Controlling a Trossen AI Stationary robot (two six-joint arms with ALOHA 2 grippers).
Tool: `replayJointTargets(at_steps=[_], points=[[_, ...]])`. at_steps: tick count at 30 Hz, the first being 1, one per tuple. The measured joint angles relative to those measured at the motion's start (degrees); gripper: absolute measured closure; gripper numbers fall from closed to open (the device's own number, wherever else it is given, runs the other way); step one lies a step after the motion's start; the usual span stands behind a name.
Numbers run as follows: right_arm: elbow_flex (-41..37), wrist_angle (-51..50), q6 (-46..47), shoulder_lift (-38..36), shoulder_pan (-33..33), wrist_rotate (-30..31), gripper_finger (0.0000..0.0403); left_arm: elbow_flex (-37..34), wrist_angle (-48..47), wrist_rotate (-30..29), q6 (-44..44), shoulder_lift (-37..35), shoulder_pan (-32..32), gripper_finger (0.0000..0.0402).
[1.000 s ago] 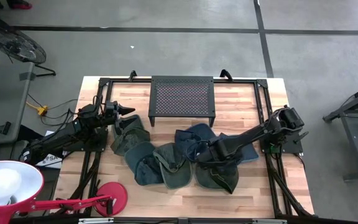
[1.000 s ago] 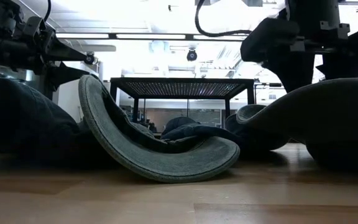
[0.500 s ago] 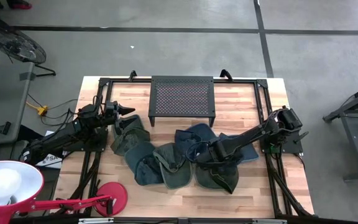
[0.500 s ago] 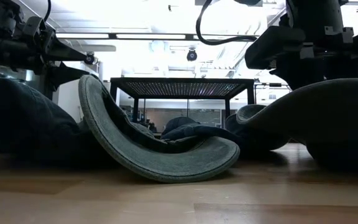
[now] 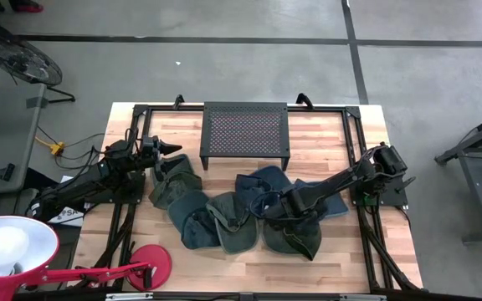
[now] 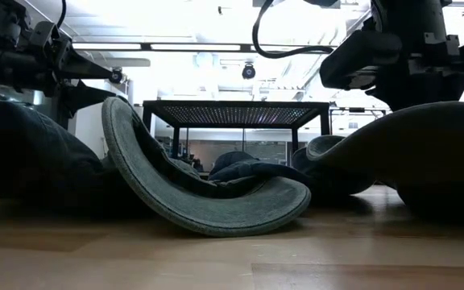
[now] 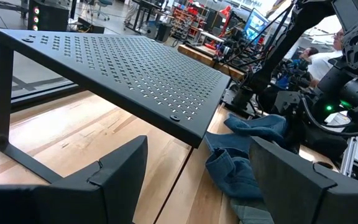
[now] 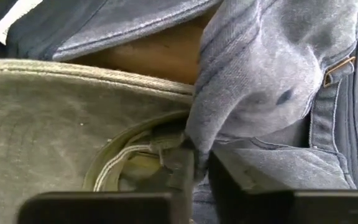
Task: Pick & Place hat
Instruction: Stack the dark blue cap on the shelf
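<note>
Seemingly soft and light, a floppy grey-blue denim hat [image 8: 272,81] is being pinched at its brim fold by the right gripper [image 8: 194,165], while the left gripper [image 7: 194,180] is being held spread near the black perforated metal stand [image 7: 117,68].

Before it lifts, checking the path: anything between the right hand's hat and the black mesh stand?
Right hand pinches a blue denim hat; another dark blue hat lies toward the black perforated metal stand.

Several soft denim hats [image 5: 224,213], blue and grey-green, lay heaped and overlapping mid-table. One grey-green hat [image 6: 208,197] rested brim-up, curled. A blue hat [image 8: 266,81] was bunched, its fold pinched against the green one.
</note>
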Motion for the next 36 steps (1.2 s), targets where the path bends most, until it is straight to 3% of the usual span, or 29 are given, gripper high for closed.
replayJointTargets(at_steps=[9,19,31,36], points=[[3.3,-4.22,-2.97,-2.93,0.17,-2.6,0.0398,0.01,0.0,-0.13,0.01,0.01,-0.01,0.0126],[14.84,-23.0,-6.05,-6.08,0.55,-1.17,0.0401,0.02,-0.02,-0.11,0.0,0.02,-0.02,0.0126],[17.84,-22.85,-12.4,-12.08,0.69,-1.1,0.0402,0.02,0.0,0.07,0.01,0.0,-0.02,0.0126],[17.84,-22.59,-14.59,-15.6,1.66,2.65,0.0402,0.01,0.0,0.06,0.0,0.01,-0.02,0.0126]])
